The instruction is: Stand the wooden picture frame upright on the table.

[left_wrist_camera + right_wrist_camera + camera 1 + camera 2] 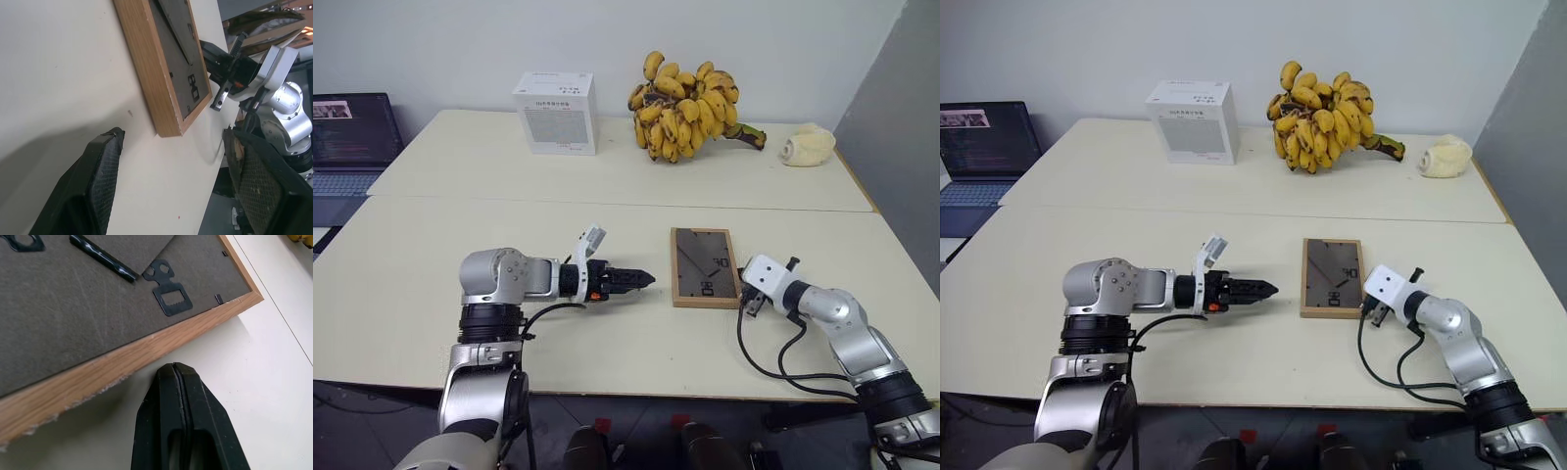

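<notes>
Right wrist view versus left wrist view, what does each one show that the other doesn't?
Right wrist view: the shut right gripper at the wooden picture frame's edge, and a metal hanger on its back. Left wrist view: the open left gripper, short of the frame's corner. Both: the frame lying back-up on the table.
</notes>
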Controlling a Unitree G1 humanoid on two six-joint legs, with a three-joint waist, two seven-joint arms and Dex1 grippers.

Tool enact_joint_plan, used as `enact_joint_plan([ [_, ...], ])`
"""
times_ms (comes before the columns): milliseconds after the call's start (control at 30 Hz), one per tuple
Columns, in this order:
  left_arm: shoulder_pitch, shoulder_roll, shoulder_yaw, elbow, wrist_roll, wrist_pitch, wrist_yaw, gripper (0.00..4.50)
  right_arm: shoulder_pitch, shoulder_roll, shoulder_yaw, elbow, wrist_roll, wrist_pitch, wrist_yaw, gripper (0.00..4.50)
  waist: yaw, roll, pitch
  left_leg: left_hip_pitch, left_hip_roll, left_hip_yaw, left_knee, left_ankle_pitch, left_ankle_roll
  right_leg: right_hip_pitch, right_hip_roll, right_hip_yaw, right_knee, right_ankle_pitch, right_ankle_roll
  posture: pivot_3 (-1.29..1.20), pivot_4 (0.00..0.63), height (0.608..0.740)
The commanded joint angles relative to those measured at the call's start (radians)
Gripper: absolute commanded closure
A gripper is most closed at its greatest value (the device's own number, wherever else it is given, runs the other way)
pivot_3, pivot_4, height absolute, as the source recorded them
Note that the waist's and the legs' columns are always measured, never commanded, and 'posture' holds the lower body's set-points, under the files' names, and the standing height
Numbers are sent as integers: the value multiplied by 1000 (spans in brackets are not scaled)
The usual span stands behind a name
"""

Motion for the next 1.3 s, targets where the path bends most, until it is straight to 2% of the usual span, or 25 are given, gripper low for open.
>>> enact_joint_plan([
  [33, -41, -36, -8, 85, 2, -55, 25, 1081, -3, 24, 33, 14, -31, -28, -12, 4500, -1, 0, 0, 0, 0, 0, 0, 0, 0, 0, 0, 0, 0, 0, 0, 0, 150, 740],
  [367, -74, -49, -40, 170, 13, -114, 70, 1081, -27, 117, 72, 30, -89, -43, -50, 4500, -12, 0, -1, 2, 0, 0, 0, 0, 0, 1, 0, 0, 0, 0, 0, 0, 150, 740],
  [867, -115, -66, 2, 245, -10, -142, 99, 1081, -57, 249, 72, -1, -97, 27, -79, 4500, -23, 0, -1, 5, 0, 0, -1, 0, 0, 5, 0, 0, 0, -1, 2, 0, 150, 740],
  [1200, -126, -60, 30, 249, -37, -131, 84, 1081, -64, 242, 67, 22, -108, 20, -81, 4500, -23, 0, -1, 5, 0, 0, -2, 0, 0, 5, 0, 0, -1, -1, 2, 0, 150, 740],
  [1300, -130, -62, 42, 245, -47, -123, 81, 1721, -63, 237, 67, 26, -108, 16, -82, 4500, -23, 0, -1, 5, 0, 0, -2, 0, 0, 5, 0, 0, -1, -1, 2, 0, 150, 740],
])
